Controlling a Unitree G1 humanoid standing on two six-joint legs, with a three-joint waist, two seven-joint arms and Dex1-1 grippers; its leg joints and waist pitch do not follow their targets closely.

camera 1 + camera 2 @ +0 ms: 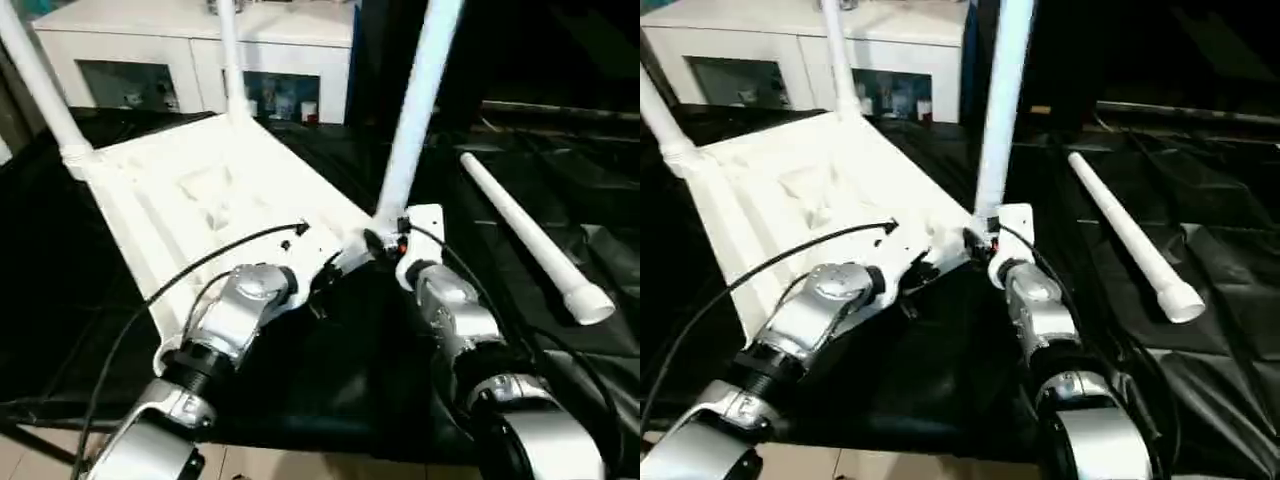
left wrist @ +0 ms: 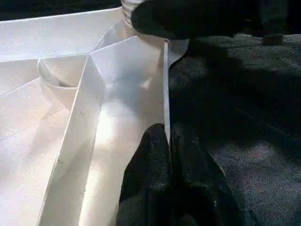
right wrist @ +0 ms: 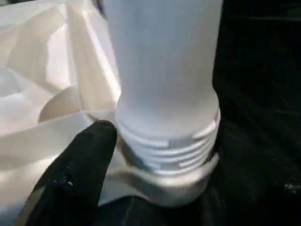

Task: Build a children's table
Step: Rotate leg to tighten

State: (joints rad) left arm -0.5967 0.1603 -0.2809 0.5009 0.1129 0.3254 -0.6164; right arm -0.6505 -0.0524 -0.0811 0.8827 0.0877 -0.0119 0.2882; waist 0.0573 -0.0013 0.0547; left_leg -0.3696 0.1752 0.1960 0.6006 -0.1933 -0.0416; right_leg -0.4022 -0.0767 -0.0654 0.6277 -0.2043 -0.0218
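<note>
Left gripper (image 2: 168,141) pinched shut on tabletop (image 1: 200,190) edge rim; right gripper (image 1: 385,245) around leg (image 1: 415,110) base, can't tell if clamped.

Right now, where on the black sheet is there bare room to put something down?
Bare sheet lies between the upturned tabletop and the loose leg, and in front of the tabletop's near edge between the forearms. It is crowded at the near corner, where both grippers meet the standing leg.

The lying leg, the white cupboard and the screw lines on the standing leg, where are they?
Loose leg (image 1: 520,232), left eye view, mid-shaft.
Cabinet (image 1: 190,70), left eye view, front panel.
Leg threads (image 3: 169,148), right wrist view, grooved end above the socket.
</note>
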